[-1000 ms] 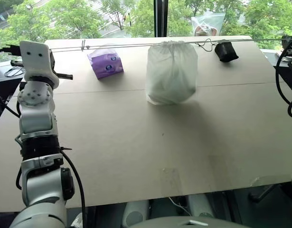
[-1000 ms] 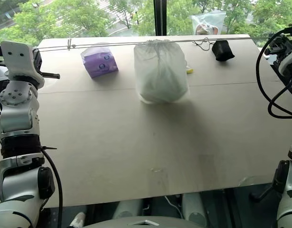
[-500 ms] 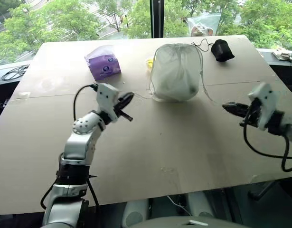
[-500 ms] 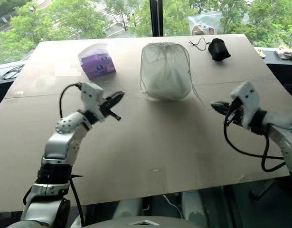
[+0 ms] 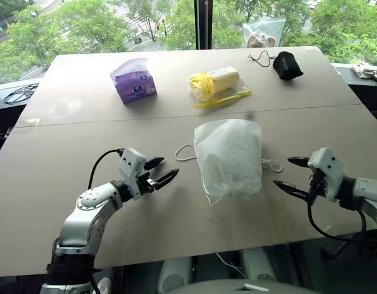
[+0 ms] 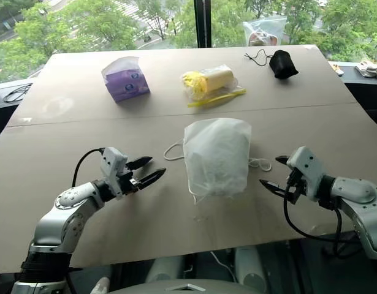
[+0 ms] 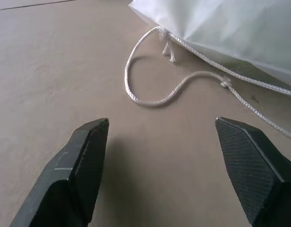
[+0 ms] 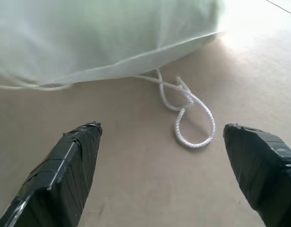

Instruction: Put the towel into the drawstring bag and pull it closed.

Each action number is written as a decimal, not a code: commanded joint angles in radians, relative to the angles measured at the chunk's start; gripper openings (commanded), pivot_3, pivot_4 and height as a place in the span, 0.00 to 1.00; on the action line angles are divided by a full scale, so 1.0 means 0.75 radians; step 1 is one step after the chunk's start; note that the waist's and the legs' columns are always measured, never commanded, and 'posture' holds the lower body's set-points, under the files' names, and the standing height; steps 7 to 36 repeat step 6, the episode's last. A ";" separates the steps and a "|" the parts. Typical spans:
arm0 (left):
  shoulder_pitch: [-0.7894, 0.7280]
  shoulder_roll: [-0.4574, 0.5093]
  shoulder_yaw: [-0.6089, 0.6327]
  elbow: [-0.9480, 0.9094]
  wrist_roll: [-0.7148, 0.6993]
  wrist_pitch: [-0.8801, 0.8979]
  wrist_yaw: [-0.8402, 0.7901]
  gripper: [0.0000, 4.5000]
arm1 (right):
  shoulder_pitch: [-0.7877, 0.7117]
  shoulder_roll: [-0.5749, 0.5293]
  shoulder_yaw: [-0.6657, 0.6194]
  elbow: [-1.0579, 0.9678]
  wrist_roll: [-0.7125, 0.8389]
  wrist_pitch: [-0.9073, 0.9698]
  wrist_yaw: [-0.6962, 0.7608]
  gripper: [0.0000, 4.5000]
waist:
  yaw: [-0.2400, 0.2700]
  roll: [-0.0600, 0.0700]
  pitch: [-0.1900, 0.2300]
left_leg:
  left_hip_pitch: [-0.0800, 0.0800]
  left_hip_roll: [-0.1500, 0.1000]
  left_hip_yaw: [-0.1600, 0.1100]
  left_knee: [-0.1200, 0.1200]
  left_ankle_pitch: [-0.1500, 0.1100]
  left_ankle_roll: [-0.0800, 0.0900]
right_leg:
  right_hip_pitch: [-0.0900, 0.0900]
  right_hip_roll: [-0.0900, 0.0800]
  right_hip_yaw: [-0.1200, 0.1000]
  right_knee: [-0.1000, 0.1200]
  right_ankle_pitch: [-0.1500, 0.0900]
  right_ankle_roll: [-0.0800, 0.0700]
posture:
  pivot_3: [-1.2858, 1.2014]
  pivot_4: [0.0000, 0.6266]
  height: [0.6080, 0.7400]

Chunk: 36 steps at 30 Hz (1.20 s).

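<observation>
Pincers stand wide and empty on either side of the large white translucent thin-fabric drawstring bag (image 5: 228,158), the left pincer (image 5: 159,172) near its left cord loop (image 5: 183,154), the right pincer (image 5: 292,174) near the right loop (image 5: 273,164); a pale mass inside may be the towel, I cannot tell. Cords lying slack could let the mouth reopen, I judge. Beyond the bag on the tan desk (image 5: 65,147) lie a clear packet of yellow items (image 5: 214,82), a purple tissue pack (image 5: 134,80) and a small black pouch (image 5: 287,64), none obstructing.

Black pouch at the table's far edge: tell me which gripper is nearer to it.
Right. The right gripper sits on the black pouch's side of the table; the left gripper is to the left of the drawstring bag.
</observation>
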 commanded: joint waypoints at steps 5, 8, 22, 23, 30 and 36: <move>0.168 0.103 0.248 -0.303 -0.205 0.115 -0.012 0.76 | 0.159 0.018 -0.329 -0.213 0.134 -0.017 0.055 0.93 | 0.007 0.000 -0.001 | 0.002 -0.001 0.001 0.002 0.000 0.001 | 0.001 0.000 -0.002 0.001 -0.003 -0.005 | 0.52 0.24 1.00; 0.178 0.101 0.266 -0.311 -0.213 0.115 -0.006 0.76 | 0.171 0.028 -0.338 -0.216 0.127 -0.021 0.046 0.93 | 0.007 0.000 -0.001 | 0.004 0.000 0.001 0.002 0.000 0.001 | 0.002 0.000 -0.002 0.001 -0.003 -0.005 | 0.52 0.24 1.00; 0.178 0.101 0.266 -0.311 -0.213 0.115 -0.006 0.76 | 0.171 0.028 -0.338 -0.216 0.127 -0.021 0.046 0.93 | 0.007 0.000 -0.001 | 0.004 0.000 0.001 0.002 0.000 0.001 | 0.002 0.000 -0.002 0.001 -0.003 -0.005 | 0.52 0.24 1.00; 0.178 0.101 0.266 -0.311 -0.213 0.115 -0.006 0.76 | 0.171 0.028 -0.338 -0.216 0.127 -0.021 0.046 0.93 | 0.007 0.000 -0.001 | 0.004 0.000 0.001 0.002 0.000 0.001 | 0.002 0.000 -0.002 0.001 -0.003 -0.005 | 0.52 0.24 1.00; 0.178 0.101 0.266 -0.311 -0.213 0.115 -0.006 0.76 | 0.171 0.028 -0.338 -0.216 0.127 -0.021 0.046 0.93 | 0.007 0.000 -0.001 | 0.004 0.000 0.001 0.002 0.000 0.001 | 0.002 0.000 -0.002 0.001 -0.003 -0.005 | 0.52 0.24 1.00; 0.178 0.101 0.266 -0.311 -0.213 0.115 -0.006 0.76 | 0.171 0.028 -0.338 -0.216 0.127 -0.021 0.046 0.93 | 0.007 0.000 -0.001 | 0.004 0.000 0.001 0.002 0.000 0.001 | 0.002 0.000 -0.002 0.001 -0.003 -0.005 | 0.52 0.24 1.00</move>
